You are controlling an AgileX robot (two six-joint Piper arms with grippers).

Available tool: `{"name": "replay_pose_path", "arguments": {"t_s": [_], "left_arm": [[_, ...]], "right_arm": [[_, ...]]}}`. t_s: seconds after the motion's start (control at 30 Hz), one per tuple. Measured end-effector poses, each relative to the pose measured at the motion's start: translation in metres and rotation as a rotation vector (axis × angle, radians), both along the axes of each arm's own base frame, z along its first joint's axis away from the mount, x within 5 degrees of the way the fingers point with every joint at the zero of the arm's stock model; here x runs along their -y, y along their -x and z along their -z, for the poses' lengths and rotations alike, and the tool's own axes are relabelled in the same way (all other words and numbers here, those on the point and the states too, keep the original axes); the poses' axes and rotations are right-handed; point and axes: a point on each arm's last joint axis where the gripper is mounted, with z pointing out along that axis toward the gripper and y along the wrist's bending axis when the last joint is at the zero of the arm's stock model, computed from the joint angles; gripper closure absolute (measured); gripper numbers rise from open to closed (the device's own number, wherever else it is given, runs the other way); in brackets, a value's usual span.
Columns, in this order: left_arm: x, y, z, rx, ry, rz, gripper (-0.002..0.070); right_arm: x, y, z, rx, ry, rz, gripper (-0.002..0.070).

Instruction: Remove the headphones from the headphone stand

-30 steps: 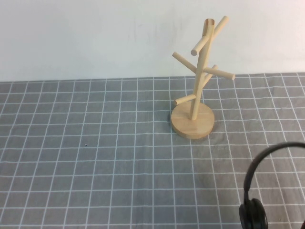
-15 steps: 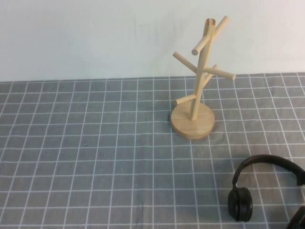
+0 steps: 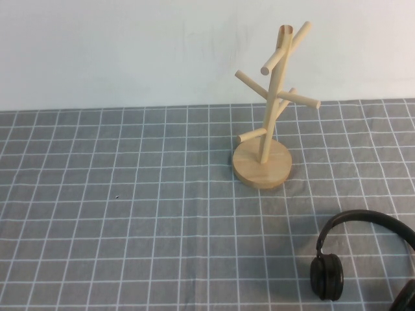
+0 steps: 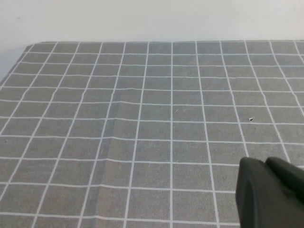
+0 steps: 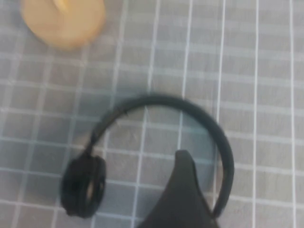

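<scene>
The headphones (image 3: 353,249) lie flat on the surface (image 3: 130,233), which is covered by a grey cloth with a white grid, at the near right of the high view. They are well apart from the headphone stand (image 3: 267,116) and touch none of its pegs. One round ear cup (image 3: 326,276) rests on the cloth, with the thin black headband arching away from it toward the right edge of the view; the second ear cup is partly cut off at the bottom right corner.

The headphone stand is upright on its round disc base (image 3: 261,164) in the far middle-right of the surface. All visible pegs are bare.

The right pincer (image 5: 183,199) is seen only in the right wrist view, as a dark shape directly above the headphones (image 5: 156,152), inside the curve of the headband. Whether it touches the headband cannot be told, and whether it is apart or together cannot be told. The disc base (image 5: 64,19) shows at the edge of that view.

The left pincer (image 4: 270,192) appears only in the left wrist view as a dark mass over bare cloth on the robot's left side, with nothing in it. It is together.
</scene>
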Motion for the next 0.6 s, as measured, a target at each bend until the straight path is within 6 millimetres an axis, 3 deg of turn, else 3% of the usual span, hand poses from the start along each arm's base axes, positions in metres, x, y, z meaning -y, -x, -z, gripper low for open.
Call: {"name": "replay_pose_path", "arguments": {"t_s": [0.27, 0.6], "left_arm": [[0.0, 0.0, 0.0, 0.0, 0.0, 0.0, 0.0679], [0.0, 0.0, 0.0, 0.0, 0.0, 0.0, 0.0679]], "right_arm": [[0.004, 0.051, -0.028, 0.24, -0.02, 0.0, 0.0183], [0.006, 0.063, -0.032, 0.298, -0.002, -0.002, 0.0183]]}}
